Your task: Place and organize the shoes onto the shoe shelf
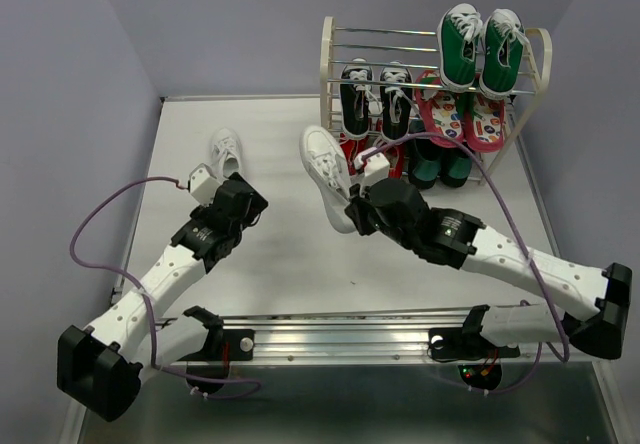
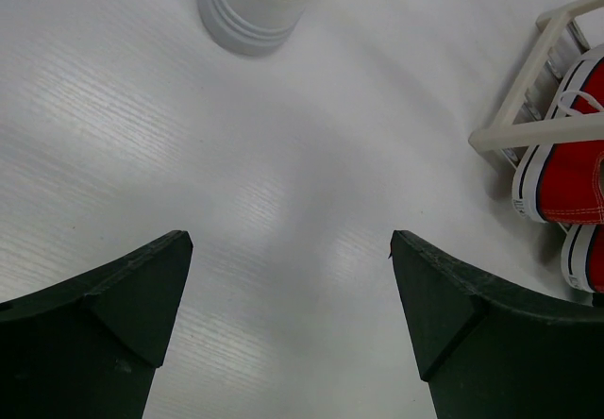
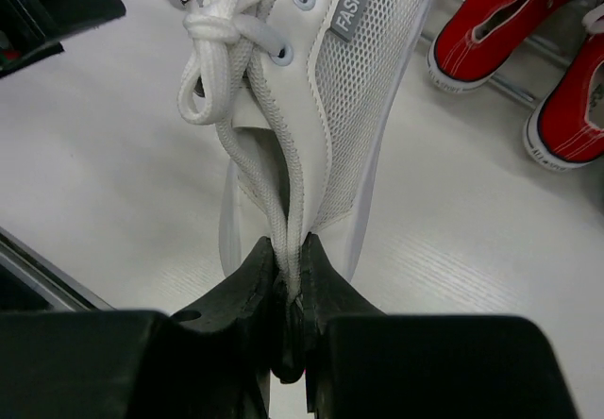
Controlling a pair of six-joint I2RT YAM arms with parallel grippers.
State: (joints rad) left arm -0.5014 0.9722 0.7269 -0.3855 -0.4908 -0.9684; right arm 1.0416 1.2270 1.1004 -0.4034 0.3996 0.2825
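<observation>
A: While your right gripper point(image 1: 355, 212) was clamped on one white shoe point(image 1: 328, 169), the overhead view had that shoe lying toe toward the table's point(image 1: 280, 274) far edge. The shoe shelf point(image 1: 327, 64) stood just beyond and to the right of it, at the far right corner. That arm was plainly the one held higher, stretched in from the near right.

B: Your left gripper point(image 1: 238, 196) faced the other white shoe point(image 1: 226, 152), toward the far left, with its arm bent.

A: In your left wrist view the jaws stood wide apart and empty, with that shoe's heel ahead and apart from them.

B: In your right wrist view the fingers point(image 3: 250, 277) were pinched shut on the heel rim, and the shoe's long axis ran straight out from them. The red shoes point(image 3: 491, 13) sat low on the shelf, off to the right. I'd judge you needed a carry rightward and up.
</observation>
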